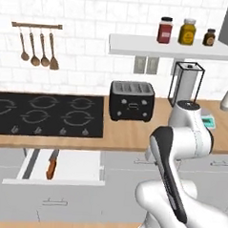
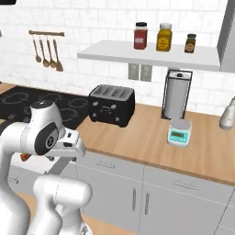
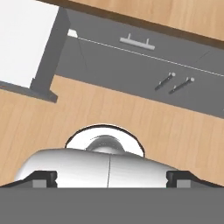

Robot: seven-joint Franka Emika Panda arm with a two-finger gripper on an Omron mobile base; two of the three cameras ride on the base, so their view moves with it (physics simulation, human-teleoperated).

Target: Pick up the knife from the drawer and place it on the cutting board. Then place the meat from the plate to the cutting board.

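Observation:
The drawer (image 1: 79, 168) stands pulled out below the stove, white inside. The knife (image 1: 52, 164) lies in its left half, orange-red handle toward the front, blade pointing back. In the hand view my gripper (image 3: 111, 180) is open, its dark fingertips (image 3: 43, 179) set wide apart with nothing between them. It looks down at the wooden floor and the grey cabinet fronts, with a corner of the drawer (image 3: 26, 39) at the upper left. The arm is folded to the right of the drawer, well away from the knife. The cutting board, the meat and the plate are out of view.
A black cooktop (image 1: 46, 114) sits above the drawer, and a black toaster (image 1: 131, 100) stands right of it on the wooden counter (image 1: 129, 136). Further right are a paper towel holder (image 1: 185, 84) and a small scale (image 2: 179, 132). A shelf (image 1: 172, 47) carries jars.

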